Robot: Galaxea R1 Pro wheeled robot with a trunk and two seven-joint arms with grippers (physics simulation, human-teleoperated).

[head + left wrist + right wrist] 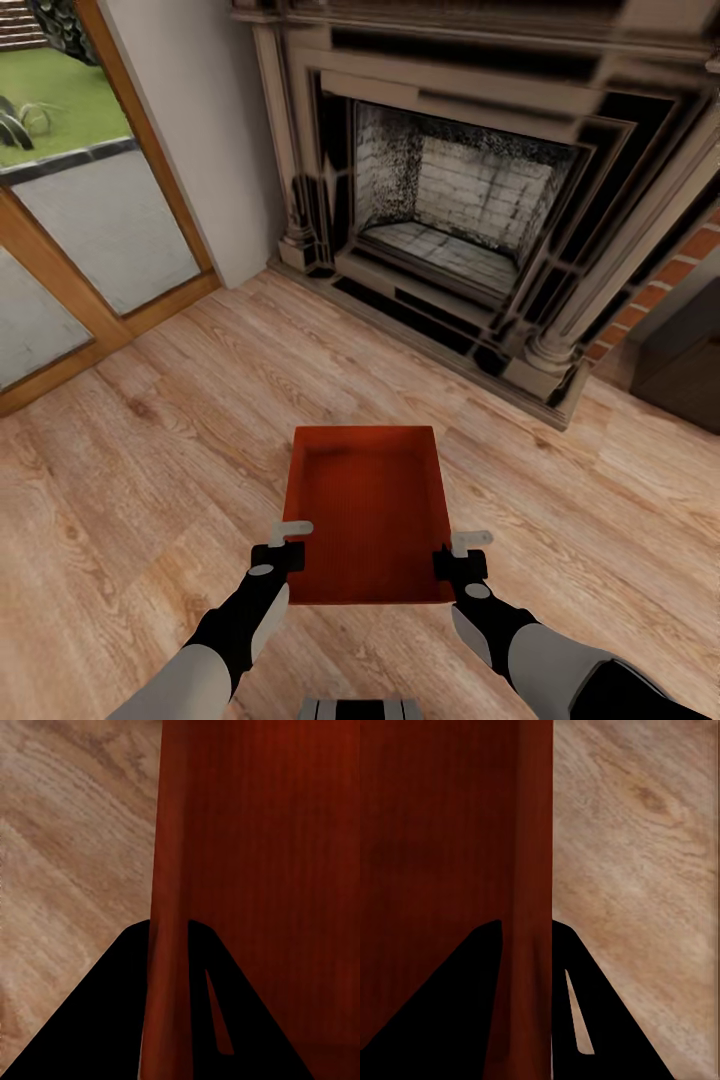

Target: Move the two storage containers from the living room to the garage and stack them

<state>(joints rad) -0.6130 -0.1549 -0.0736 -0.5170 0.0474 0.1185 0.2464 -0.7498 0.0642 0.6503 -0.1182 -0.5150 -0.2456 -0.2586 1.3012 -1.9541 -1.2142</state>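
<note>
One orange-red storage container (370, 510), open-topped and empty, is held in front of me over the light wood plank floor (140, 470) of the living room. My left gripper (285, 545) is shut on its left wall near the close corner. My right gripper (460, 555) is shut on its right wall opposite. In the left wrist view the container's wall (169, 870) runs between the gripper's (169, 1005) two black fingers. The right wrist view shows the other wall (529, 855) pinched the same way by the gripper (526, 1005). The second container is out of view.
A dark-framed fireplace (470, 200) with a raised hearth stands straight ahead. A wood-framed glass door (90, 230) fills the left side. Red brick and a dark low cabinet (685, 350) sit at the right edge. Bare plank floor lies between me and the hearth.
</note>
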